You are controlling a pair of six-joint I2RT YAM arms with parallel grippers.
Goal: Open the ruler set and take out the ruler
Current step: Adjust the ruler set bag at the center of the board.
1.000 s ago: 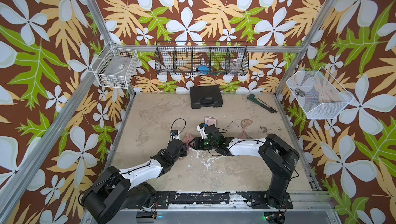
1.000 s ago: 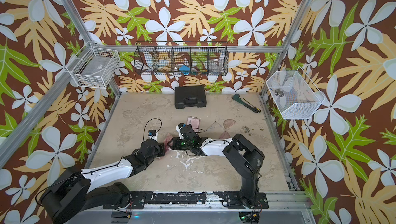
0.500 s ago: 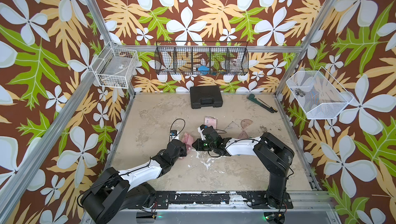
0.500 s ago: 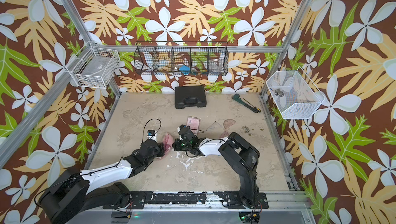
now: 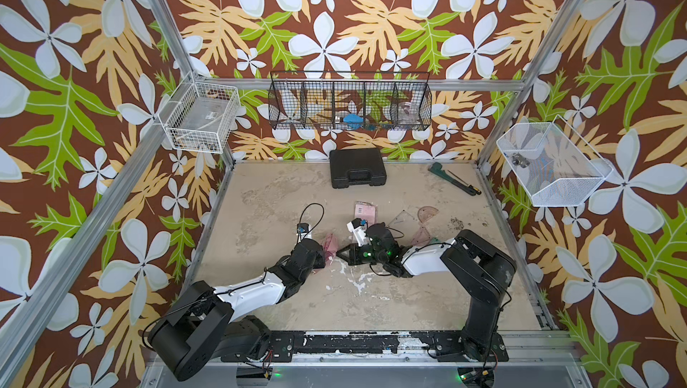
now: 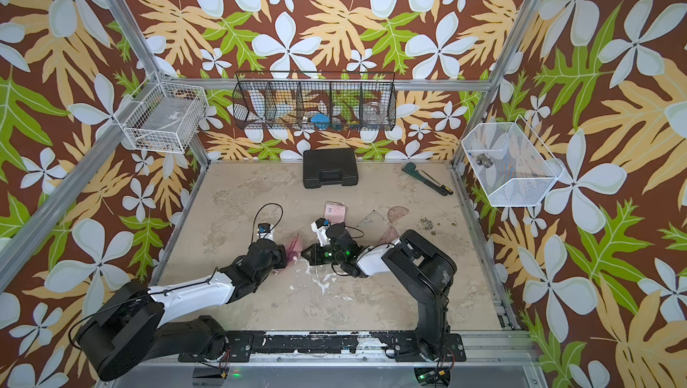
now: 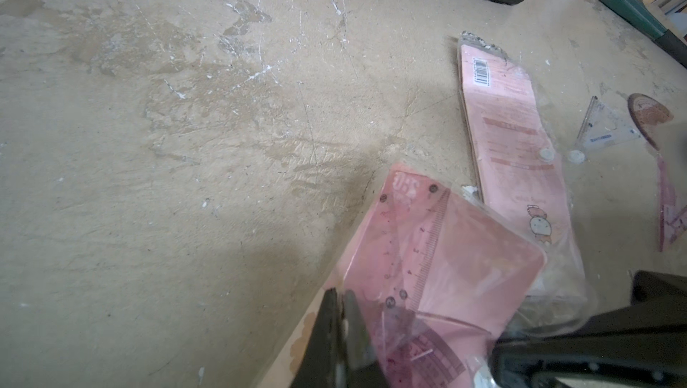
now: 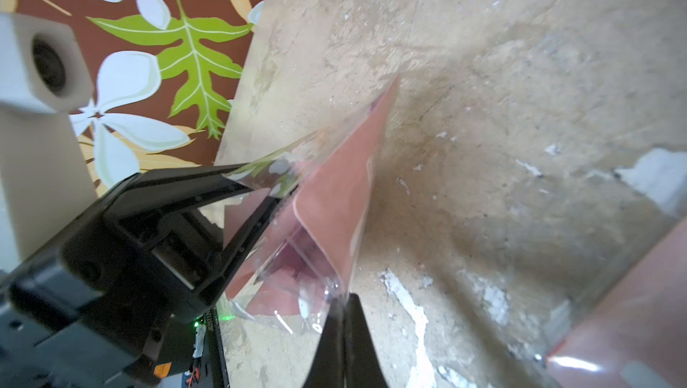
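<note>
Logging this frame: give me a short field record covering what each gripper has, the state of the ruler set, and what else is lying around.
held item: ruler set pouch, clear sleeve over a pink card, held between both arms
left gripper: shut on the pouch
right gripper: shut on the pouch's clear edge
ruler: inside the pouch, not yet out
table, other items: second pink pack, protractor, black case, wrench

Pink ruler set [image 7: 442, 256], black case [image 5: 357, 167], seemingly green wrench [image 5: 438, 171].
</note>
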